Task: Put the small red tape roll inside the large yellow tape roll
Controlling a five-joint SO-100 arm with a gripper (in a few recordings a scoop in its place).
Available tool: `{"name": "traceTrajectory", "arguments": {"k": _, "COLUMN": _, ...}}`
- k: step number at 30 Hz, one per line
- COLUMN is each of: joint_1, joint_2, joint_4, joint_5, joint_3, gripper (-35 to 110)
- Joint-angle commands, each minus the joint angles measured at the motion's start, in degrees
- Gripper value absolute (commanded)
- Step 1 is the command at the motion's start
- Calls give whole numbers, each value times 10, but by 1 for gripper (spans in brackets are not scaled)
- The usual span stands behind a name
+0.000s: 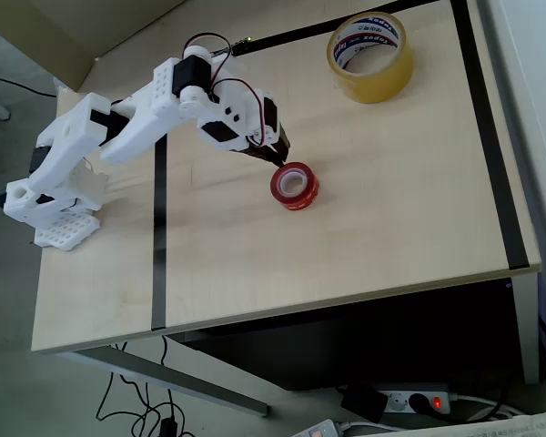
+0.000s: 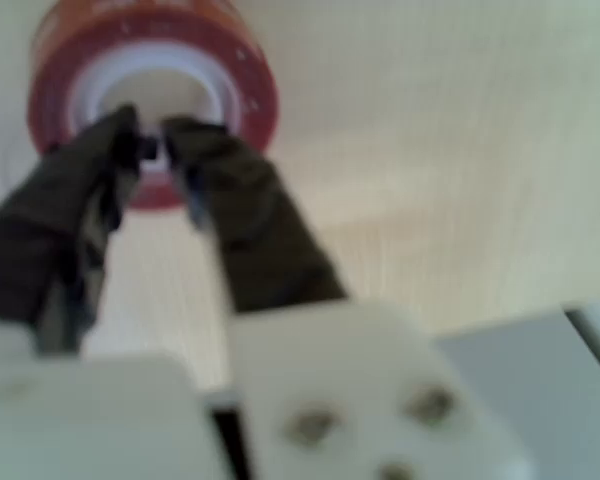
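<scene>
- Overhead view: the small red tape roll [image 1: 295, 186] is seen lying flat on the pale wooden table [image 1: 391, 228], near the middle. The large yellow tape roll [image 1: 370, 55] is seen flat as well, well apart, up toward the far right corner.
- Overhead view: the white arm is stretched from the left, and the gripper [image 1: 279, 161] is placed right at the red roll's upper-left rim. Contact cannot be judged from up here.
- Overhead view: red and blue print is made out on the yellow roll's white core, but no word can be read. Black tape lines are laid across the table.
- Wrist view: the picture is blurred, yet the two dark fingers [image 2: 235, 210] are seen drawn nearly together, with their tips at the red roll's [image 2: 250, 95] white core opening. The near wall is not pinched between them.
- Wrist view: no label or writing can be made out on the red roll.
- Handling, as a judgement: the red roll is expected to be light and stiff, with a glossy, slippery outer face. A hold across the ring wall, one finger inside the core and one outside, is judged the surest grip.
</scene>
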Motion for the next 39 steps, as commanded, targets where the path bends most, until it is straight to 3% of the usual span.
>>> {"name": "traceTrajectory", "arguments": {"k": 1, "joint_1": 19, "joint_2": 176, "joint_4": 7, "joint_5": -28, "joint_3": 37, "gripper": 12}}
{"name": "traceTrajectory", "arguments": {"k": 5, "joint_1": 16, "joint_2": 267, "joint_4": 7, "joint_5": -96, "joint_3": 192, "gripper": 19}}
{"name": "traceTrajectory", "arguments": {"k": 15, "joint_1": 18, "joint_2": 317, "joint_4": 7, "joint_5": -96, "joint_3": 362, "gripper": 34}}
{"name": "traceTrajectory", "arguments": {"k": 32, "joint_1": 45, "joint_2": 285, "joint_4": -23, "joint_5": -105, "joint_3": 442, "gripper": 37}}
{"name": "traceTrajectory", "arguments": {"k": 39, "joint_1": 47, "joint_2": 406, "joint_4": -62, "joint_5": -106, "joint_3": 616, "gripper": 37}}
